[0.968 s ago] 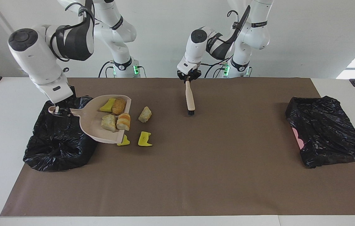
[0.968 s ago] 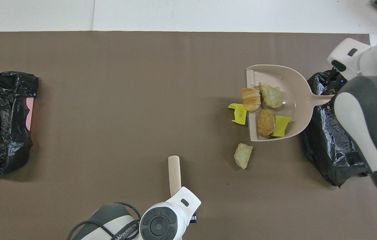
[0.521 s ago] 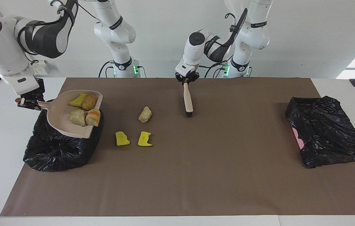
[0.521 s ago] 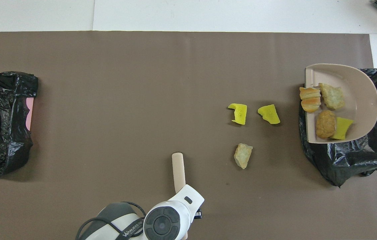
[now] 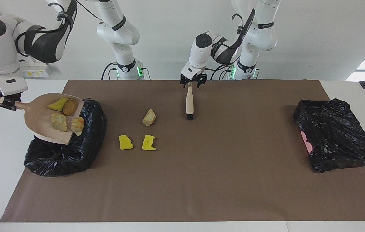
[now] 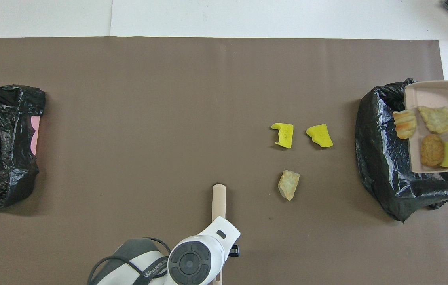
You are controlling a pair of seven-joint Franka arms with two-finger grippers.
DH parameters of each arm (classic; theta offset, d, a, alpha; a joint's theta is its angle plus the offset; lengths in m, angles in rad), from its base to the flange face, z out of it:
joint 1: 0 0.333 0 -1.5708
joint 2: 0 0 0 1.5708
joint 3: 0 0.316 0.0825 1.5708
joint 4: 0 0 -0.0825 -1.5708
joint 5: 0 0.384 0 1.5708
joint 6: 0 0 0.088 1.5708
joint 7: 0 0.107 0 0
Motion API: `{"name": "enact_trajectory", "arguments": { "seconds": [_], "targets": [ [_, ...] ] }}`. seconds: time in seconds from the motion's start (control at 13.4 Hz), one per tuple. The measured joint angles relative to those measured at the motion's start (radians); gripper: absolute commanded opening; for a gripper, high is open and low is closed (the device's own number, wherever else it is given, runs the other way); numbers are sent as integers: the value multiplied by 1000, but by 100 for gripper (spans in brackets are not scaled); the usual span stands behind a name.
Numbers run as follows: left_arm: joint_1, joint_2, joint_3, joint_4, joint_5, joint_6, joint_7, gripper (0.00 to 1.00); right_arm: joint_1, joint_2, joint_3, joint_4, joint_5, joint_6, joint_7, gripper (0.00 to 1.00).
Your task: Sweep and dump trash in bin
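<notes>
The right hand (image 5: pixel 4 103) grips the pink dustpan (image 5: pixel 42 120) by its handle, raised over the black-lined bin (image 5: pixel 73 151) to tip out four scraps, while the left hand (image 5: pixel 191 82) lets go of the brush (image 5: pixel 189 103) near three scraps (image 5: pixel 137 141) on the table (image 5: pixel 202 180)

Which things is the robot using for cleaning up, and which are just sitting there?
In the job:
dustpan in right pincer
brush leaving left pincer
trash scraps
bin under the dustpan

Lying about:
second black bag
brown mat
</notes>
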Motion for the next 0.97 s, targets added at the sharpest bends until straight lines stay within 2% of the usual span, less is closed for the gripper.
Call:
{"name": "enact_trajectory", "arguments": {
  "seconds": [0.15,0.45,0.74,0.97],
  "targets": [
    [74,0,7,31,6,-32,4,100,-1,-27,0,-49,-87,25,32,0],
    [267,-6,16,132,98,-119,27,100,11,-96,8,-161,-279,58,159,0],
    [468,-33,20,170,125,-213,204,100,80,-114,11,-182,-415,30,219,0],
    [597,-47,21,170,169,-280,352,100,99,-121,11,-185,-458,3,245,0]
  ]
}}
